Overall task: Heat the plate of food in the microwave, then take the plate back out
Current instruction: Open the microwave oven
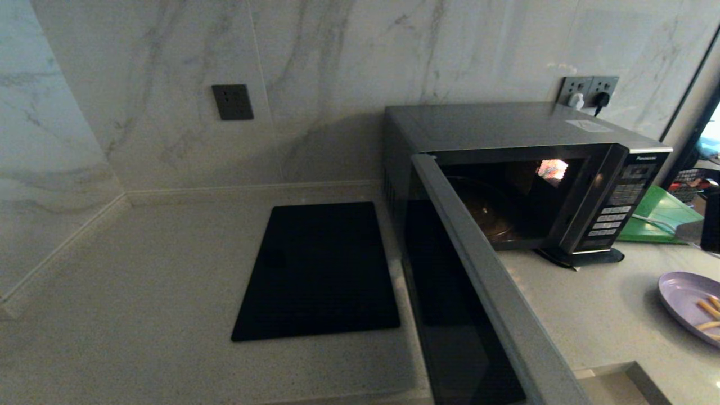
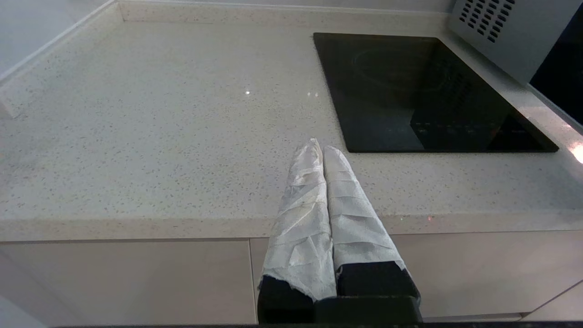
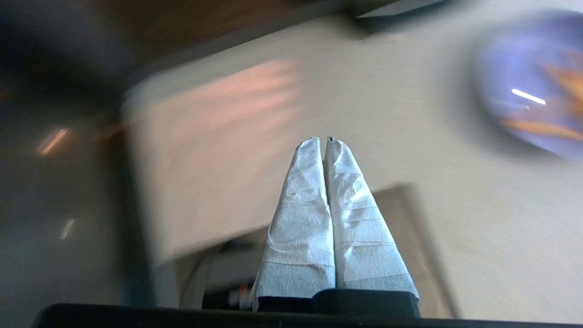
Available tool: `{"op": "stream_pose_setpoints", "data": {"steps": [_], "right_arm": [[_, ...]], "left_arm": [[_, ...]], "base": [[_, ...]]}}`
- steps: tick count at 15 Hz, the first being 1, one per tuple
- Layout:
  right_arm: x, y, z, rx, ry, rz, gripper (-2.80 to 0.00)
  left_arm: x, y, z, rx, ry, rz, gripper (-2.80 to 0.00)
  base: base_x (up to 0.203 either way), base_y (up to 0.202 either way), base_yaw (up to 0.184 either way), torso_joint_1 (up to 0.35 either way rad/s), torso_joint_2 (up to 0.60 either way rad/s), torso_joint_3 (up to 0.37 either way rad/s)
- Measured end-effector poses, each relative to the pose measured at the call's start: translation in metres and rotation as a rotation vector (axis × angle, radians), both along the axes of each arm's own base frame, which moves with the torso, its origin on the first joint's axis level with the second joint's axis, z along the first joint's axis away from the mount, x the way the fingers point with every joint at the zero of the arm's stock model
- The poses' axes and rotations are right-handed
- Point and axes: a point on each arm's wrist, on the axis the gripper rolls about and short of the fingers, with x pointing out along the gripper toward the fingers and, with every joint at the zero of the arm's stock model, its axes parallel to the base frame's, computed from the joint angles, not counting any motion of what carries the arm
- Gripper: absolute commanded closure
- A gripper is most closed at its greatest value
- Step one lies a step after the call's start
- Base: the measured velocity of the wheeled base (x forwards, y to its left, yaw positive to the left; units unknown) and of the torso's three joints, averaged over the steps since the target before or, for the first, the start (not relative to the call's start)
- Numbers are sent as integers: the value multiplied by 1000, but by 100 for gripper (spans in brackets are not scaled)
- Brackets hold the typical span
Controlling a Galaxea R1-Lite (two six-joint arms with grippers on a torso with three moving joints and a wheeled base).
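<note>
A: Head view: you've got the microwave [image 1: 529,185] door wide open, plate of food [image 1: 691,304] sitting on the counter [image 1: 140,292] to its right.

B: Grippers?

A: Right gripper [image 3: 325,140] closed, empty, over the counter near the plate. Left gripper [image 2: 321,148] closed, parked at the counter's edge.

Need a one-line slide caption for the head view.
Microwave door open, plate of food waiting on the counter to its right.

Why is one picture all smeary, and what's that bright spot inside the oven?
Right wrist view: motion blur smears the plate of food and counter, though the right gripper looks sharp. Head view: a small light glows inside the microwave. Left wrist view: sharp, with tiny glints on the counter.
</note>
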Motion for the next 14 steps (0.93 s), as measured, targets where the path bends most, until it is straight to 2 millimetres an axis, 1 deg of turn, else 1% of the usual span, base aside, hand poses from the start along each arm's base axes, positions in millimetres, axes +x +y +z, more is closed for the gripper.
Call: {"op": "stream_pose_setpoints", "data": {"steps": [2, 4, 7, 9, 10, 11, 14], "right_arm": [[8, -34, -4, 2, 18, -217, 0], [20, -74, -15, 34, 64, -459, 0], [39, -135, -45, 119, 149, -754, 0], [50, -171, -64, 198, 142, -859, 0], [54, -184, -73, 227, 153, -883, -163], [56, -193, -83, 246, 181, -904, -280], [60, -220, -102, 306, 228, -938, -280]], "left_arm": [[0, 0, 0, 0, 0, 0, 0], [0, 0, 0, 0, 0, 0, 0], [0, 0, 0, 0, 0, 0, 0], [0, 0, 0, 0, 0, 0, 0], [0, 0, 0, 0, 0, 0, 0], [0, 0, 0, 0, 0, 0, 0], [0, 0, 0, 0, 0, 0, 0]], "base": [[0, 0, 0, 0, 0, 0], [0, 0, 0, 0, 0, 0], [0, 0, 0, 0, 0, 0], [0, 0, 0, 0, 0, 0], [0, 0, 0, 0, 0, 0], [0, 0, 0, 0, 0, 0], [0, 0, 0, 0, 0, 0]]}}
